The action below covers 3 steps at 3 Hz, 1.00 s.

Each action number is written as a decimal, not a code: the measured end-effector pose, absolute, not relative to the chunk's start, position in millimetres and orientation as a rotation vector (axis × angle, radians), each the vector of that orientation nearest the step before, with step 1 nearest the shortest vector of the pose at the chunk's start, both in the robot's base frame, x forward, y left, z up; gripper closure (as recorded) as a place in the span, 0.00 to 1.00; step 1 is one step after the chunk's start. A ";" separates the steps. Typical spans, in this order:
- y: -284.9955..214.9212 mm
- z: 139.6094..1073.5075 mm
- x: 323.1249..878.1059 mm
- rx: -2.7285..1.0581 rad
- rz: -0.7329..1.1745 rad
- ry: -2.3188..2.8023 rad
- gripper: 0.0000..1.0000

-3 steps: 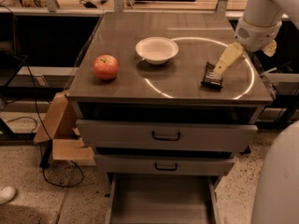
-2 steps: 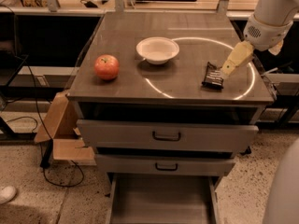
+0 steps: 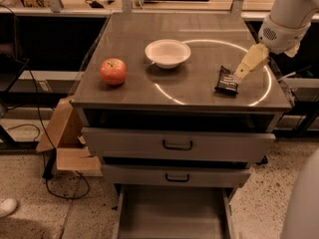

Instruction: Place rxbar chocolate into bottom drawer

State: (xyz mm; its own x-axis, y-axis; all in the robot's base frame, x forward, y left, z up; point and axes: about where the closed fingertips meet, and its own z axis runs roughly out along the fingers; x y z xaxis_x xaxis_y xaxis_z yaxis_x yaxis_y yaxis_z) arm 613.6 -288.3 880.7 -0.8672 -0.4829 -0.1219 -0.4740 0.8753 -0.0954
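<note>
while the rxbar chocolate [image 3: 227, 80] lies flat at the tabletop's [image 3: 134, 29] right front, long axis running front to back, the gripper [image 3: 240, 76] hangs at its far right corner; how far it is open cannot be told. the bottom drawer [image 3: 172, 215] stands open.

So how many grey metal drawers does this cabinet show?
3, stacked: the top grey metal drawer, slightly out; the middle drawer beneath; the bottom drawer, pulled open. The gripper is beside the black-wrapped rxbar chocolate on top.
</note>
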 end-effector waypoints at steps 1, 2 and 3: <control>-279.7 870.6 619.8 -0.861 0.001 2.891 0.00; -266.9 865.7 637.1 -1.062 0.117 2.808 0.00; -263.8 868.2 651.0 -1.084 0.112 2.752 0.00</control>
State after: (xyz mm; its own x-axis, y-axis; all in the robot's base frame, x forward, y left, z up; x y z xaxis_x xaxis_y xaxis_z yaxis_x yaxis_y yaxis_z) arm 651.0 -263.8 868.2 -0.7175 -0.6685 -0.1959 -0.6822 0.7311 0.0038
